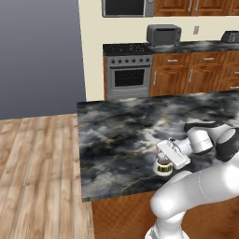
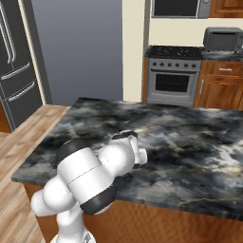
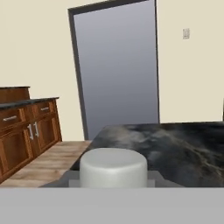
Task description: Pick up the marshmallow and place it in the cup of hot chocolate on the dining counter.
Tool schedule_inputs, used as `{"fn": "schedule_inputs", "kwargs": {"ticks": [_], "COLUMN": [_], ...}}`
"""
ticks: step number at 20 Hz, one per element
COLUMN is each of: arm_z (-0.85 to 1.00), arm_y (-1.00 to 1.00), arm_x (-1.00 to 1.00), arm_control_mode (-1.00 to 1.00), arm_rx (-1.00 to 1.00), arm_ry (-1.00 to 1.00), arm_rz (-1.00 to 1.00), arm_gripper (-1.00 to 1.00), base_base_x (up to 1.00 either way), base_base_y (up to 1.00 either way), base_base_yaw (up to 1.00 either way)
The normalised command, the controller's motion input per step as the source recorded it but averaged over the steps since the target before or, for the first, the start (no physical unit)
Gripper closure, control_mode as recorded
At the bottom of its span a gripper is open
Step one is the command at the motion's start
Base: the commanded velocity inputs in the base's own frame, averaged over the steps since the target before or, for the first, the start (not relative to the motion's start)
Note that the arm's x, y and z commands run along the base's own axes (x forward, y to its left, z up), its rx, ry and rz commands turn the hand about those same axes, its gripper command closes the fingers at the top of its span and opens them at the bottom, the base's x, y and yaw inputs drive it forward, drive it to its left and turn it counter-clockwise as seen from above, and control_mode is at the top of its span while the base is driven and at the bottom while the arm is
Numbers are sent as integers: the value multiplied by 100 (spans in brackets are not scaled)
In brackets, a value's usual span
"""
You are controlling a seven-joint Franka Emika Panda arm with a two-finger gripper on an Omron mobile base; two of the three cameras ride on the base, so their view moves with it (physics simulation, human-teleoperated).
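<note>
The marshmallow is sitting pinched in the gripper, filling the bottom of the hand view as a white stubby cylinder with the dining counter stretching beyond it. In the left base view the arm is reaching out low over the near part of the dining counter, its forearm lying almost level and the hand hanging directly over the cup of hot chocolate, which is standing near the counter's near edge.
</note>
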Motion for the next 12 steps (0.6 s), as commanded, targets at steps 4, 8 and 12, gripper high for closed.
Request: {"fn": "schedule_inputs", "kwargs": {"ticks": [4,8,12], "arm_z": [-25,-17,-8], "arm_y": [-14,-28,-11], "arm_x": [6,6,-3], "arm_control_mode": [-100,-100,-100], "arm_rx": [0,0,0], "arm_ry": [9,6,0], "arm_rz": [1,0,0], "arm_gripper": [100,100,-100], "base_base_x": [0,0,0], "base_base_y": [0,0,0], "base_base_yaw": [0,0,0]}}
